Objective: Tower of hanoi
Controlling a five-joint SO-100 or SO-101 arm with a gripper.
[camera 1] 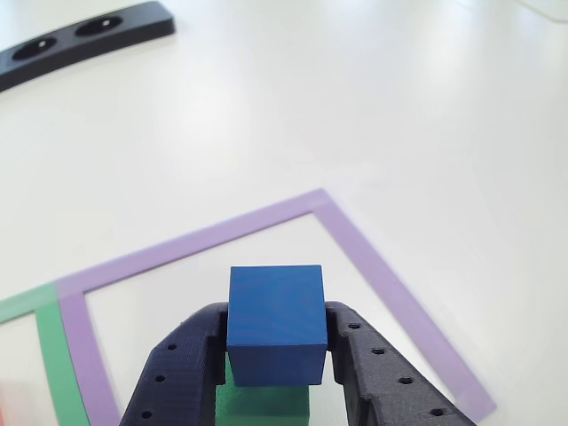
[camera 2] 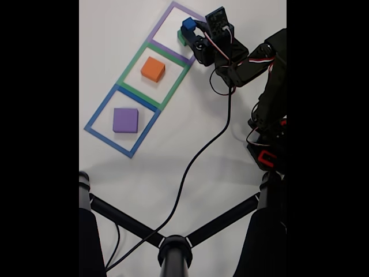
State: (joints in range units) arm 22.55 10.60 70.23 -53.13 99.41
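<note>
Nearest the lens in the other view, the dark gripper (camera 1: 276,342) has its two fingers pressed against the sides of the small blue cube (camera 1: 275,324), clenched on it, with the green block (camera 1: 264,404) directly beneath — whether the cube rests on the green or hangs just above it I cannot tell. Both sit inside the purple tape square (camera 1: 373,266) on the white table (camera 1: 311,106). In the fixed view the salmon-orange block (camera 2: 153,68) lies in the green tape square (camera 2: 128,68) and the flat purple block (camera 2: 125,120) in the blue tape square (camera 2: 99,112), well apart from the arm. The risk here, as I judge it, is the foam: a skewed lift could drag the green block along or tip it, and a loose pinch could let the cube slip and roll out of its square — spoiling the stack order.
</note>
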